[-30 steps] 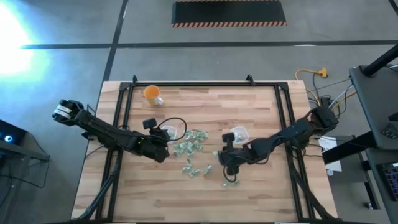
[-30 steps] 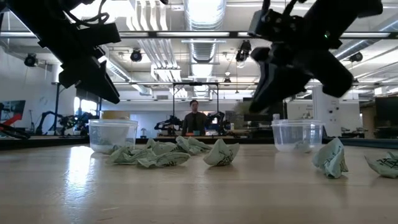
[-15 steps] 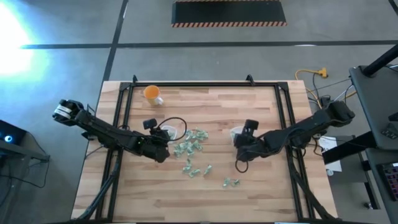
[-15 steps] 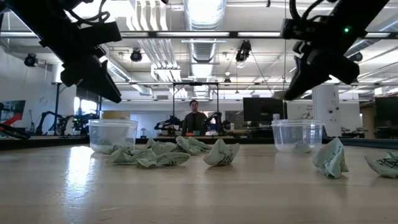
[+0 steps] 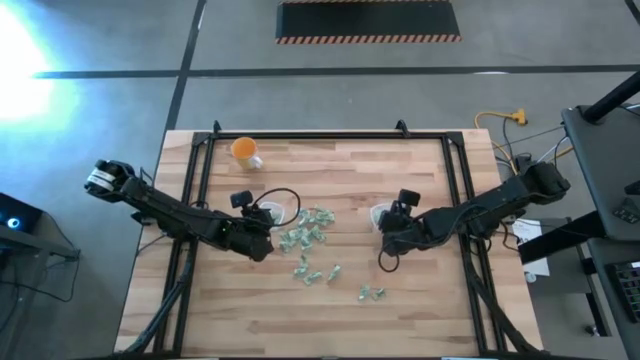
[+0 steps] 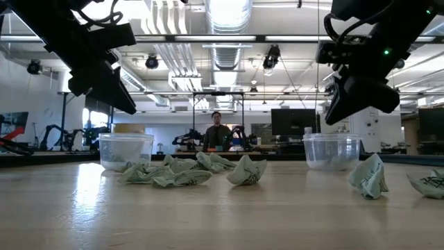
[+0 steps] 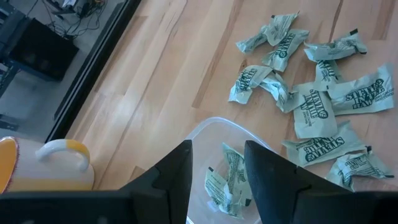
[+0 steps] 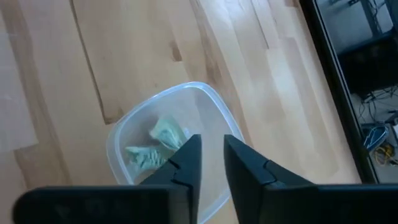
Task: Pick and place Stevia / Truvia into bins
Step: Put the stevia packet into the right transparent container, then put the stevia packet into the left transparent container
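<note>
Stevia sachets are lying crumpled in a loose pile on the wooden table, in the stretch between the two grippers, with a few more strays sitting nearer the front edge. Both arms are reaching inward from the table's sides. The left gripper is hovering above the left bin, its fingers standing slightly apart with nothing between them; several sachets are resting in that bin below it, and the main pile is just beyond. The right gripper is hanging directly over the right bin, its fingers parted by a narrow gap and empty, with two sachets lying inside underneath. An orange cup is standing well behind the left gripper.
</note>
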Controlling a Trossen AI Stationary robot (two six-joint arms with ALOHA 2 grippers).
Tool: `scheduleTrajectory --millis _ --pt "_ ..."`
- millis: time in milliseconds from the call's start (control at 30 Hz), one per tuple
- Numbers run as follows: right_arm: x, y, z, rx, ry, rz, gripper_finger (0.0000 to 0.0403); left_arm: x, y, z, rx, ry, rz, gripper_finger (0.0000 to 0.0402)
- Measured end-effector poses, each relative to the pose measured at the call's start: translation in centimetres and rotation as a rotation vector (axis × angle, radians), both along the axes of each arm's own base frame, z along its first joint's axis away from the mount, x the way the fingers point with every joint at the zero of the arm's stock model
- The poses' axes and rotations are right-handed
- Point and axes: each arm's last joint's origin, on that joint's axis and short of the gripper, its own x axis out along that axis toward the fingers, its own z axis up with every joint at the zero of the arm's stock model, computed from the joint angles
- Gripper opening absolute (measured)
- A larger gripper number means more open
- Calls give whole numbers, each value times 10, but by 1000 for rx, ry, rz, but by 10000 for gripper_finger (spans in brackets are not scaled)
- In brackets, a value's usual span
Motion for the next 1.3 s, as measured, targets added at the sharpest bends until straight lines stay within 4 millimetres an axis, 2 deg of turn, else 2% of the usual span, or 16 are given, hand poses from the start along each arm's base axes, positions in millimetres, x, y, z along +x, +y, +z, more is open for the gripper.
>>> scheduleTrajectory --millis 200,400,600,967,1133,1300 --pt "3 2 7 -11 6 44 99 2 -2 0 -25 -3 -28 130" --pt "6 12 19 -11 -22 112 111 17 -16 5 -236 -23 -351 130" --pt "4 21 19 -10 -22 152 104 32 -34 3 -332 -71 -616 130" --pt "4 23 19 -6 -26 166 90 53 -47 -44 -390 60 -593 130" --pt "4 23 19 -6 -26 166 89 59 -49 -51 -390 85 -585 130" --pt "4 23 19 -5 -29 166 89 64 -52 -53 -406 37 -605 130"
